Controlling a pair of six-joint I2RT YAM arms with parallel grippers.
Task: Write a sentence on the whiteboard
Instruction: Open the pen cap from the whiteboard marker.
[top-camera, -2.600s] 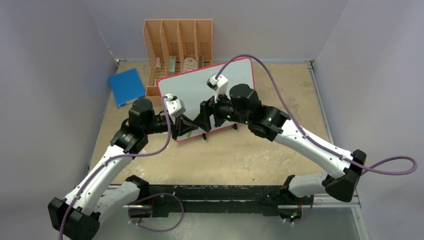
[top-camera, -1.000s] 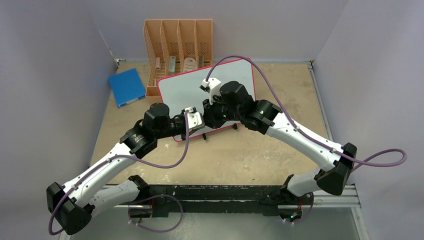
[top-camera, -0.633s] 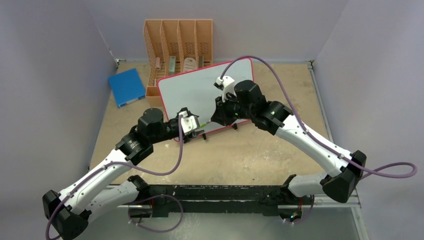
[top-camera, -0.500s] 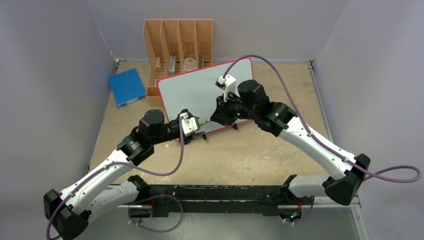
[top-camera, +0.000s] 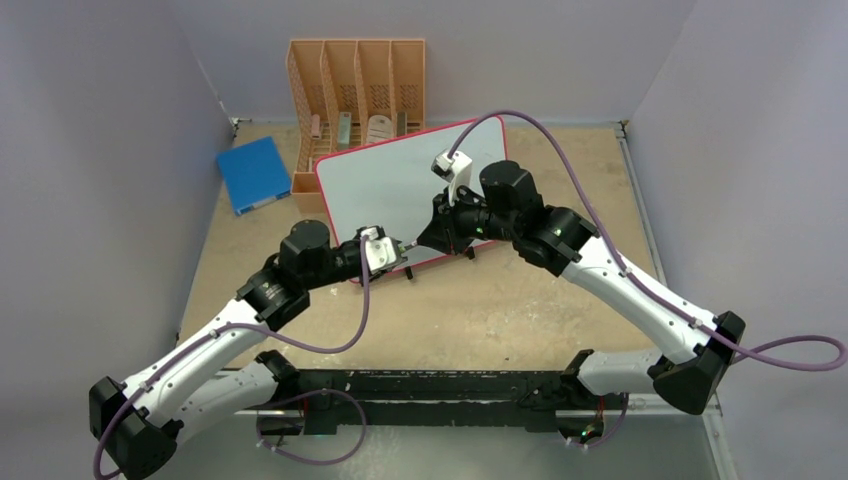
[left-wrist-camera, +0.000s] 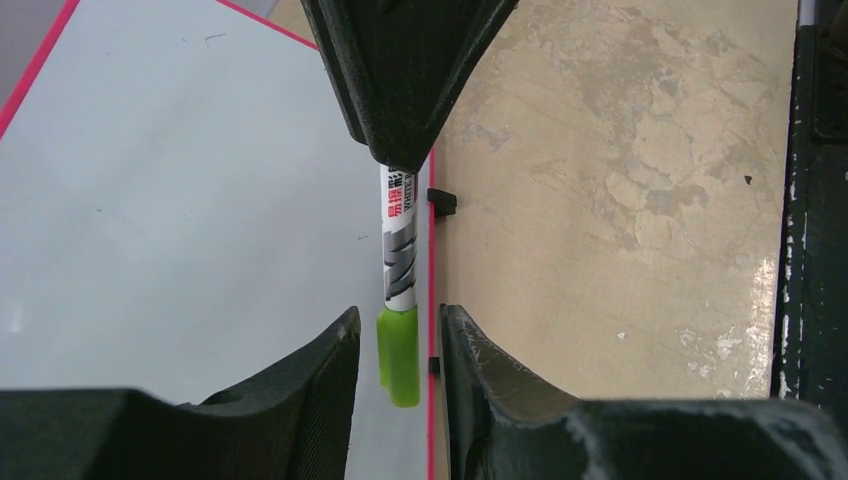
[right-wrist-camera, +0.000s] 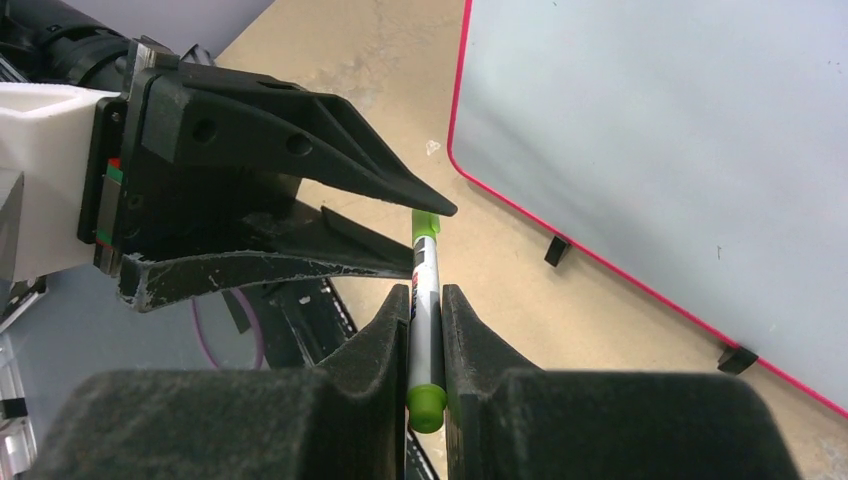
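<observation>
The right claw (right-wrist-camera: 427, 297) is clamped on the white barrel of the marker (left-wrist-camera: 401, 245) and holds it over the near rim of the whiteboard (top-camera: 390, 185). The left claw (left-wrist-camera: 399, 318) stands narrowly parted, with the green cap (left-wrist-camera: 398, 358) between its fingers. A slim gap shows on each side, so it has no grip on the cap. This arrangement appears to serve uncapping: one claw fixes the barrel while the other is placed to close on the cap and pull.

Both arms reach forward and bend inward, so the claws meet tip to tip in line with the marker.

The whiteboard rests on its black feet (left-wrist-camera: 441, 203) at mid-bench (top-camera: 520, 300), in front of the orange rack (top-camera: 357, 80). Its surface is bare; no sentence is written.
</observation>
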